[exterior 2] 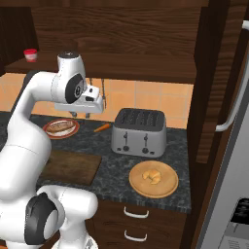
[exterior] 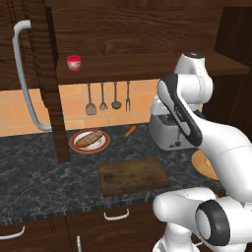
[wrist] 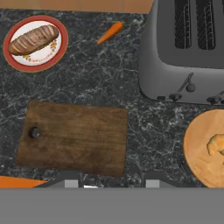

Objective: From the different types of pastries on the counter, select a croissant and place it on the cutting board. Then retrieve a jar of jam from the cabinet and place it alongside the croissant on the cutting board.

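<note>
Left base view, cabinet (exterior: pixel 147 34): dark wood shelf up top, the jar of jam (exterior: pixel 74 62) sitting alone at its 9 o'clock end, out in the open where a reach from the front should find it.
Left base view, counter (exterior: pixel 29 172): the cutting board (exterior: pixel 134 175) lies bare near the front edge, free for 2 items; a red-rimmed plate (exterior: pixel 88 141) with the brown loaf roll (exterior: pixel 88 139) sits at its 11 o'clock, an orange stick-shaped item (exterior: pixel 130 131) at its 12.
Left base view, arm: raised high over the toaster (exterior: pixel 165 132), hiding most of the round wooden disc (exterior: pixel 202 165).
Right base view, gripper (exterior 2: pixel 88 114): hanging well above the counter, pointing down, carrying nothing that I can see; whether the jaws are spread or closed, I cannot tell from here.
Right base view, croissant (exterior 2: pixel 153 175): golden crescent in the middle of the round disc, at the toaster's 6 o'clock, well apart from the board at 9.
Hand view, layout: looking straight down, board at centre, plate and loaf at 10 o'clock, toaster at 1, and the croissant (wrist: pixel 216 144) at 3, cut by the frame edge.
Hand view, fingers: only 2 grey stubs at the bottom edge; their gap gives no firm reading.
Judgement: croissant not yet picked; the hand looks parked high to survey, and I reckon it must swing toward 3 o'clock and drop.
</note>
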